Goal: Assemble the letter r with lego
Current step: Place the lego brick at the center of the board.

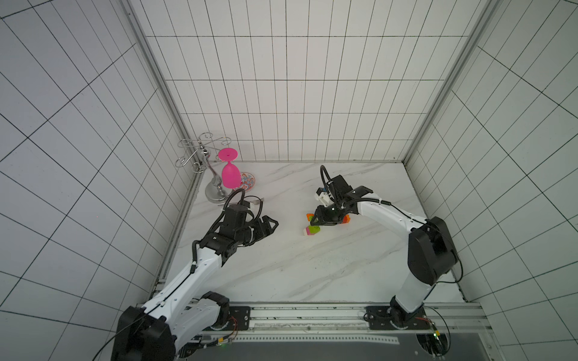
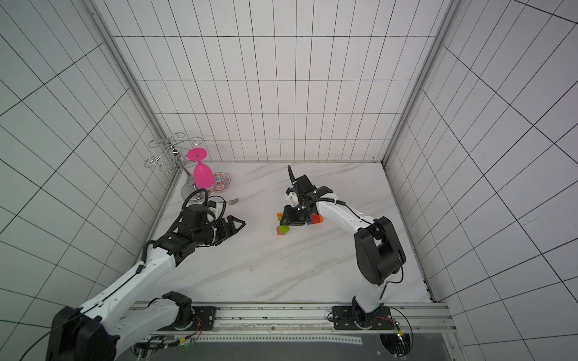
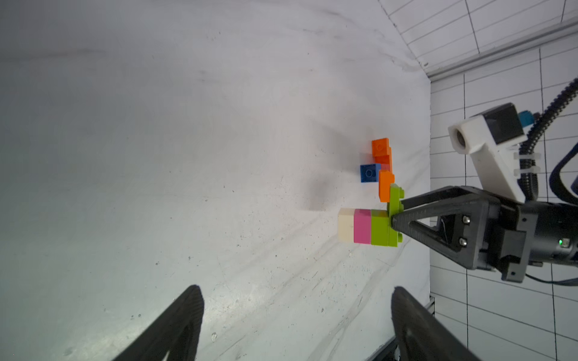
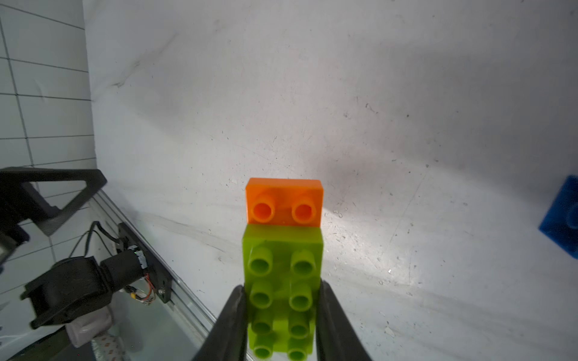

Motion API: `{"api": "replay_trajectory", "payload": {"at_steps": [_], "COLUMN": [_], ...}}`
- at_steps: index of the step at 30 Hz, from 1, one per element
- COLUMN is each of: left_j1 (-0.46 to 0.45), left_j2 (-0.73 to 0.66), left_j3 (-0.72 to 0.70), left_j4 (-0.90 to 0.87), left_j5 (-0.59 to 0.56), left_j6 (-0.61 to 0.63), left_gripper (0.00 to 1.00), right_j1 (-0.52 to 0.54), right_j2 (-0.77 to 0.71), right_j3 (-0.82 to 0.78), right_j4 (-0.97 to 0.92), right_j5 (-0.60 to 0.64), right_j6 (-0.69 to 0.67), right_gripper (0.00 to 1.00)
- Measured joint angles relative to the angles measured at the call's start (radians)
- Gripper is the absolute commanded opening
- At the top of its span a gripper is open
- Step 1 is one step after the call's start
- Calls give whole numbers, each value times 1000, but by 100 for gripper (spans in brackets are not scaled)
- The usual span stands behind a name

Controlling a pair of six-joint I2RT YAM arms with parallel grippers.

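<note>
Marble tabletop (image 1: pixel 312 265) | right gripper (image 4: pixel 283 289) clamps lime lego (image 4: pixel 283 259) | left gripper (image 3: pixel 297 291) spread, empty

Left arm (image 1: pixel 187 275) & right arm (image 1: pixel 391 215): white shells, black joints. Black corrugated cable (image 3: pixel 550 109) zip-tied to white cam mount (image 3: pixel 488 140). Right gripper (image 3: pixel 396 215): black triangular open-frame fingers, 2 silver screws (image 3: pixel 466 219), green LED (image 3: pixel 561 241). Red/yellow wires (image 1: pixel 233 323) at base.

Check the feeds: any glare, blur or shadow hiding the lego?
Right wrist view: lime brick sharp, glare on the table beside it, blue brick soft at the edge. Left wrist view: lego clear, table dim away from it. Both top views: evenly lit, right gripper covers some lego.
</note>
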Motion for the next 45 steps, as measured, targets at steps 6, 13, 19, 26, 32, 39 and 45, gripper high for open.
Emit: {"api": "replay_trajectory", "payload": {"at_steps": [6,13,19,26,32,39,45], "left_j1": [-98,-131,-146,-149,-150,-154,-154], "left_j2": [96,148,150,153,168,170,147], "left_j3": [42,42,42,42,42,42,42], "left_j4": [2,5,16,40,52,57,37], "left_j5": [16,28,37,55,69,73,39], "left_j6": [39,39,38,34,29,27,32], "left_gripper": [86,86,86,85,85,85,94], "right_j1": [-57,-72,-92,-121,-134,-135,-135], "right_j2": [21,65,75,75,75,75,25], "right_j3": [-101,-189,-229,-269,-286,-294,-295], "right_j4": [100,229,282,317,319,319,288], "right_j5": [-171,-273,-304,-301,-285,-263,-209], "right_j6": [42,97,109,121,122,122,119], "right_gripper": [6,11,27,44,49,55,59]}}
